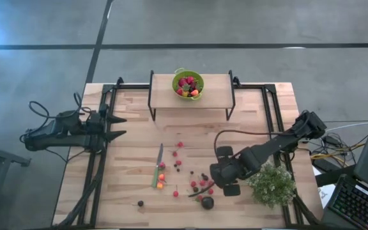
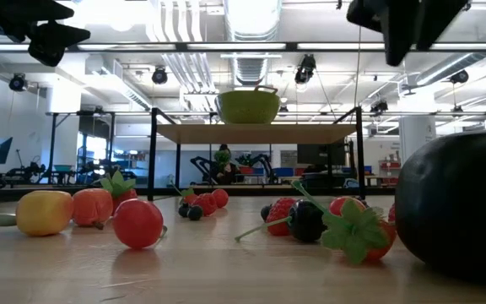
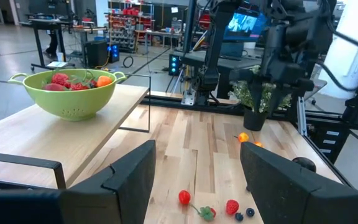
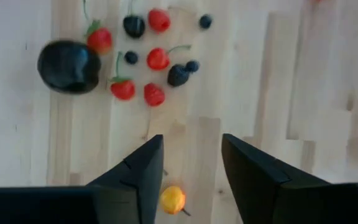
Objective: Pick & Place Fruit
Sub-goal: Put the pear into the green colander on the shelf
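Small fruit lie scattered on the wooden table: red berries, dark ones, a yellow-orange piece and a bigger dark round one. More fruit fills a green colander that stands on a raised shelf at the far edge. My right gripper hangs open above the table, pointing steeply down just right of the fruit cluster, with the yellow-orange piece showing on the table below its gap. My left gripper stands open and raised at the table's left side, pointing right.
A slim green-handled knife lies left of the cluster. A bushy pale-green plant stands close to my right arm at the near right. Black frame rails run along both sides of the table. A lone dark berry lies near the front edge.
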Tool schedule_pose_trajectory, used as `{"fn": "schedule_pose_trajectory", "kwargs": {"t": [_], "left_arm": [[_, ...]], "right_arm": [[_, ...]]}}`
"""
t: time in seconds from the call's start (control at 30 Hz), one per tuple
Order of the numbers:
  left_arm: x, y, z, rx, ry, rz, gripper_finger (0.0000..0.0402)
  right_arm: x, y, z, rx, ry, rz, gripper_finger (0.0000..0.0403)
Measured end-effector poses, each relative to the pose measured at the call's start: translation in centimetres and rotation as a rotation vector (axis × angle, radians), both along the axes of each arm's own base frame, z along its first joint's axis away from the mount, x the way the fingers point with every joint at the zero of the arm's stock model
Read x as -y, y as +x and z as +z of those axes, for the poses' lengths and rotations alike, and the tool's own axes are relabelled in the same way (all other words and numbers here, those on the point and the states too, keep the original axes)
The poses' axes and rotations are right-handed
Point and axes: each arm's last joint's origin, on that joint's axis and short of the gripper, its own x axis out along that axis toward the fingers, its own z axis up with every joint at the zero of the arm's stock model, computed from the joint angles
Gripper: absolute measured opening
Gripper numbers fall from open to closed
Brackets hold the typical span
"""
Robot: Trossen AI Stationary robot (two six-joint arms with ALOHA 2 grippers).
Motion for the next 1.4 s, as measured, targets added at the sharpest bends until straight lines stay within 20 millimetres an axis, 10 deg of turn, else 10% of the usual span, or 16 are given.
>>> {"fn": "schedule_pose_trajectory", "kwargs": {"t": [0.47, 1.4], "left_arm": [[0.0, 0.0, 0.0, 0.0, 0.0, 0.0, 0.0241], [0.0, 0.0, 0.0, 0.0, 0.0, 0.0, 0.0241]], "right_arm": [[-2.9, -1.2, -4.2, -0.127, -0.039, -0.008, 0.0228], [-2.2, -3.4, -12.3, -0.089, 0.035, -0.067, 0.0256]]}}
